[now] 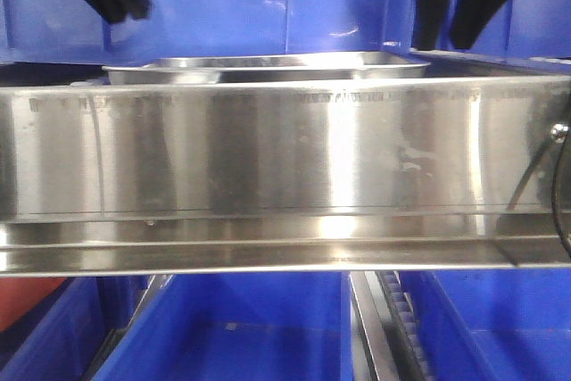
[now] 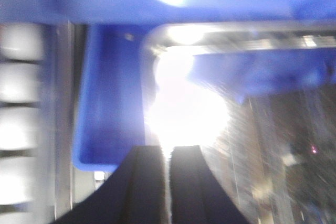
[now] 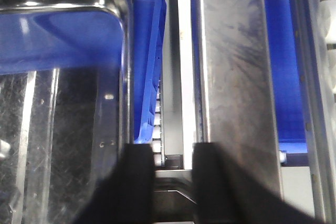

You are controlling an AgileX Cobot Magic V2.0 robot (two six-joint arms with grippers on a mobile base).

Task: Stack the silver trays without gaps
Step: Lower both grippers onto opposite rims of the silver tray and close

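Left hand (image 2: 168,153) seems closed; right hand (image 3: 173,153) parted beside tray (image 3: 79,3).

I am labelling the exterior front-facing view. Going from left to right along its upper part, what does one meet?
left gripper → silver tray → right gripper

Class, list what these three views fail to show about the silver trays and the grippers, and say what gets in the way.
1. Front view: how many silver trays are stacked, and any gaps between them. The steel rail hides all but the rims.
2. Front view: the left gripper and right gripper are cut off by the top edge.
3. Left wrist view: the tray floor is lost in glare and blur.
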